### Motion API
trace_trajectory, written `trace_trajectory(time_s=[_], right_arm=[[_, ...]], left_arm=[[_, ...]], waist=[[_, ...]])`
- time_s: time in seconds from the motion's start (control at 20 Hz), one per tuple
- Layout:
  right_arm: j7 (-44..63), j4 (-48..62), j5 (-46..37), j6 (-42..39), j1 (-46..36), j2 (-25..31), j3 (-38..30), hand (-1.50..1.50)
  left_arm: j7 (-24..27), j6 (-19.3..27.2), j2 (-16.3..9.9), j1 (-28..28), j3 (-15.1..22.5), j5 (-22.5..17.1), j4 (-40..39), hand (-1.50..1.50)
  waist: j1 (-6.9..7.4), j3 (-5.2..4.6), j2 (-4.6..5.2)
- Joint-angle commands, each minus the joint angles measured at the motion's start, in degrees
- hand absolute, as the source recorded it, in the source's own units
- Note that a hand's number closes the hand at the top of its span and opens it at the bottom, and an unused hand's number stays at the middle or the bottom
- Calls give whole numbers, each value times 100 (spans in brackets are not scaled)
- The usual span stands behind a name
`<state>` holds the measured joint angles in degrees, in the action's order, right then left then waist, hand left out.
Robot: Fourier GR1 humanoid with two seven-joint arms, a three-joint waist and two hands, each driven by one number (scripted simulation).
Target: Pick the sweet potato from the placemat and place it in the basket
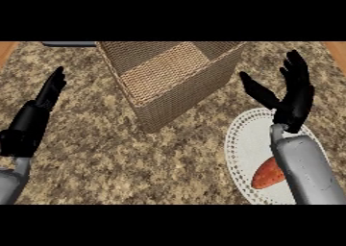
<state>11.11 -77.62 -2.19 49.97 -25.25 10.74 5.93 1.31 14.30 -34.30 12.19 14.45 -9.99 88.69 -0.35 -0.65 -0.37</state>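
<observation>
- I am looking down on a speckled brown-and-tan stone counter (98, 158), which is carrying everything here; wooden strips are showing at its far left and far right corners.
- A tall woven basket (177, 91) is standing directly on the counter, up the middle, one corner pointing toward me.
- A round white placemat (241, 144) is lying flat on the counter at the right, near the basket but apart from it.
- A grey flat object (68, 44) is showing at the far edge, left of the basket; I cannot tell what it is.
</observation>
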Motion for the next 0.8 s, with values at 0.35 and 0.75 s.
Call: trace_trajectory(time_s=[0.35,0.75], right_arm=[[3123,738,-800,-2992,-110,2336,1320,-150],[5508,-496,818,-5884,-1128,3199,1271,-150]], left_arm=[[3,-27,-34,-64,-48,9,-57,0],[68,-110,-23,-104,-89,5,-161,0]], waist=[[-109,-48,-106],[-136,23,-72]])
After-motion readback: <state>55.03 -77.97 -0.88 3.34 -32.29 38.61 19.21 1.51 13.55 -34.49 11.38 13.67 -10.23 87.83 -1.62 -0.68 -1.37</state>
